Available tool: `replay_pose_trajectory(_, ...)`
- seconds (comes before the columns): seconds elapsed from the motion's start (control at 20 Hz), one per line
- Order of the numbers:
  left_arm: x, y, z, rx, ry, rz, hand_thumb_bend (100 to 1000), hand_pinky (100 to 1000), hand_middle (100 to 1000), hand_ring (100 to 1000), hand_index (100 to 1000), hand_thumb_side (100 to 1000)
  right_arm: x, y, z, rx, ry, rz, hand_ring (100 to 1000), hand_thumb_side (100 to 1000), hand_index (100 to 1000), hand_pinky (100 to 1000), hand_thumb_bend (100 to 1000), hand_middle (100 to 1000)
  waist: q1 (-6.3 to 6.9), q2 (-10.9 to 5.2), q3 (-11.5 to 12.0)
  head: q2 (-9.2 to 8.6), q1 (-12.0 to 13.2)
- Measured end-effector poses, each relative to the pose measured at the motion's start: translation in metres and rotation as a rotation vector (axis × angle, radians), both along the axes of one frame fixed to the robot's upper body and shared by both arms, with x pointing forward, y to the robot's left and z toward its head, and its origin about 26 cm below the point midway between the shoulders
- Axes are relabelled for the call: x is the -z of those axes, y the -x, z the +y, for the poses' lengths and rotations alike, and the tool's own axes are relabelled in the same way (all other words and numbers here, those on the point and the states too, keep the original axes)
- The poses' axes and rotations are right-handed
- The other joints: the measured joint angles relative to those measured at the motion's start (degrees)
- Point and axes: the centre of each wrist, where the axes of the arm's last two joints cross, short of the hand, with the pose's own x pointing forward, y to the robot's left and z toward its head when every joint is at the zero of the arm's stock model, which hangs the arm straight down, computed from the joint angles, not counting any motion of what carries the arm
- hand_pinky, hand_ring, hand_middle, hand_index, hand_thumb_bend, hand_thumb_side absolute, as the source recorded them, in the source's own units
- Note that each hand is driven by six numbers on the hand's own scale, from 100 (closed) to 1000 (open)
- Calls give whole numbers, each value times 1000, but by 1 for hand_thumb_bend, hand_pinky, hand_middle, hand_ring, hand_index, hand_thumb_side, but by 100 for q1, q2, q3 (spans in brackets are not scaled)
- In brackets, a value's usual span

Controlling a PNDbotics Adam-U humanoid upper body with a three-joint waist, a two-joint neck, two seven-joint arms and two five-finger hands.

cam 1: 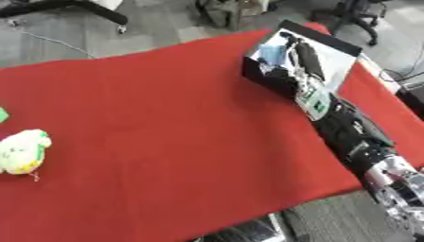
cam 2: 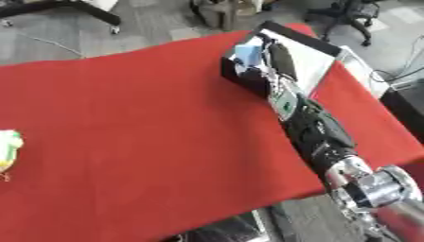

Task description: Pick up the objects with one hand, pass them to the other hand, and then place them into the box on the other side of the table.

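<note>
My right arm comes in from the lower right, and my right hand (cam 1: 304,56) reaches into the black box (cam 1: 263,76) with a white inside at the table's far right. Its fingers look stretched out and open over the box floor. A light blue object (cam 2: 247,52) lies inside the box just left of the hand; I cannot tell whether they touch. A yellow-white plush toy with a green patch (cam 1: 22,151) lies on the red cloth at the far left. My left hand is out of sight.
A red cloth (cam 1: 165,118) covers the table. A small green thing (cam 1: 3,115) shows at the left edge above the plush toy. Office chairs and grey floor lie beyond the far edge, and a dark item (cam 1: 410,97) stands at the right.
</note>
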Motion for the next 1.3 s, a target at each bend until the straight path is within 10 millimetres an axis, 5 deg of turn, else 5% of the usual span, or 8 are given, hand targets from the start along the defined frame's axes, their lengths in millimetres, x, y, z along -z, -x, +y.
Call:
replay_pose_trajectory(0.3,0,0,0,-10,-4,3,574,609,628,584,844,633,-39,9,3,23,110,-201,888,451,957,835,528,898,-4,-9,-29,0,141)
replay_pose_trajectory(0.35,-1,0,0,-15,-11,2,559,611,630,586,844,639,-47,14,9,-21,136,-248,881,608,955,835,708,895,-4,-9,-48,0,253)
replay_pose_trajectory(0.4,-3,-1,0,-21,-23,-4,580,614,636,590,846,622,-54,20,17,-83,167,-293,875,393,954,831,456,891,-3,-9,-65,0,403)
replay_pose_trajectory(0.65,-15,-8,10,-88,-201,-34,594,645,667,618,858,575,-87,65,73,-467,306,-453,846,344,945,813,356,863,42,-9,-165,0,1219)
replay_pose_trajectory(0.95,-27,-22,21,-79,-605,-48,622,715,694,663,859,467,-90,108,131,-822,330,-475,840,361,945,805,292,856,66,-10,-267,0,1716)
replay_pose_trajectory(1.3,-36,-44,26,-4,-1149,31,667,776,716,689,858,372,-75,120,154,-1003,278,-394,837,376,945,799,232,851,67,-11,-300,0,1874)
